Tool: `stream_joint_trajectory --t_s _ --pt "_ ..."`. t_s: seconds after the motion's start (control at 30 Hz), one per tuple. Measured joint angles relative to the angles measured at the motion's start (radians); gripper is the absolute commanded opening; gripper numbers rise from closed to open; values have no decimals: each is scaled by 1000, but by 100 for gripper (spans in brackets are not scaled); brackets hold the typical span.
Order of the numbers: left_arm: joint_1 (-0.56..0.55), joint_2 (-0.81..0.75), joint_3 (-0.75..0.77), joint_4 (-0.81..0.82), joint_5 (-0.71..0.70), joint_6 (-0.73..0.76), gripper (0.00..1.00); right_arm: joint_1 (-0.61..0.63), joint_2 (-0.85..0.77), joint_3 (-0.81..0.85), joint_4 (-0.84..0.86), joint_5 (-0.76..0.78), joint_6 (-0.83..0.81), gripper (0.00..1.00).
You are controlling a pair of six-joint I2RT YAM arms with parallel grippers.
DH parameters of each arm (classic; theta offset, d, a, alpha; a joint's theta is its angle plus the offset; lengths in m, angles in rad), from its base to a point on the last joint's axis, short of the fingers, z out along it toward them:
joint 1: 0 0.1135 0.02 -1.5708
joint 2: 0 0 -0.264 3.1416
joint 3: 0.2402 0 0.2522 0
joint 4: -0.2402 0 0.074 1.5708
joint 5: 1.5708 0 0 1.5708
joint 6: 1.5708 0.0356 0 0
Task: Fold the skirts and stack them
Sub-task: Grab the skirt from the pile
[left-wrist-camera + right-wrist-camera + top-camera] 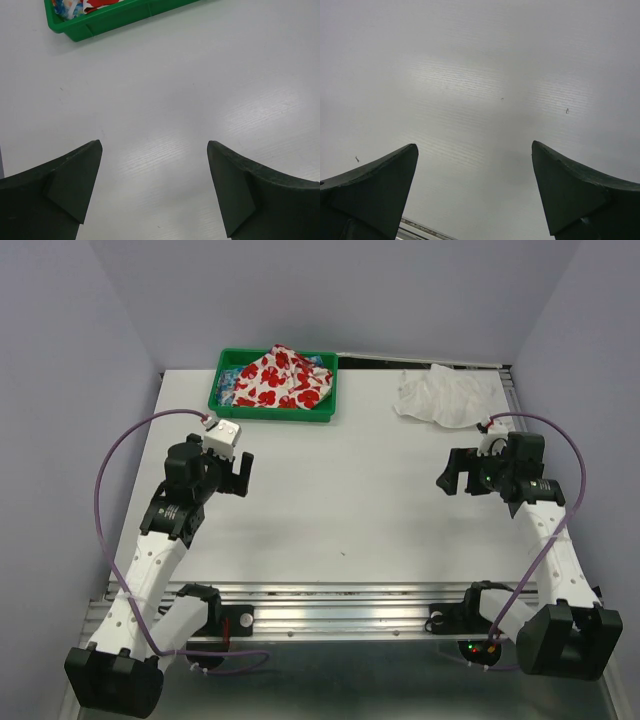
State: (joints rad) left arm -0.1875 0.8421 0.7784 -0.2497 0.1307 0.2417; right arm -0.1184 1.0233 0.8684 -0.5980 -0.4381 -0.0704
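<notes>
Two skirts lie crumpled in the green tray [272, 412] at the back left of the table. The white skirt with big red flowers [282, 378] fills most of it, and the blue skirt with small flowers [229, 386] peeks out at its left end. My left gripper [240, 472] hovers open in front of the tray, with nothing between its fingers. The left wrist view shows the tray's corner [115, 19] and a scrap of the blue skirt [64, 8] beyond the open gripper [155, 146]. My right gripper [452, 474] is open over bare table on the right, and its wrist view shows the gripper [475, 148] empty.
A crumpled white cloth [442, 396] lies at the back right of the table. Purple walls close in the left, back and right. A metal rail [330, 592] runs along the near edge, between the arm bases.
</notes>
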Motion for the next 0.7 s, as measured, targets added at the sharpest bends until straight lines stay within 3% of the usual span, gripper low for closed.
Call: stream_joint_trajectory --t_s 0.37,0.7 --pt "0 83 77 -14 -19 53 99 0 38 0 1 -7 0 100" --pt "0 542 631 16 -2 51 99 0 106 0 3 -5 0 100"
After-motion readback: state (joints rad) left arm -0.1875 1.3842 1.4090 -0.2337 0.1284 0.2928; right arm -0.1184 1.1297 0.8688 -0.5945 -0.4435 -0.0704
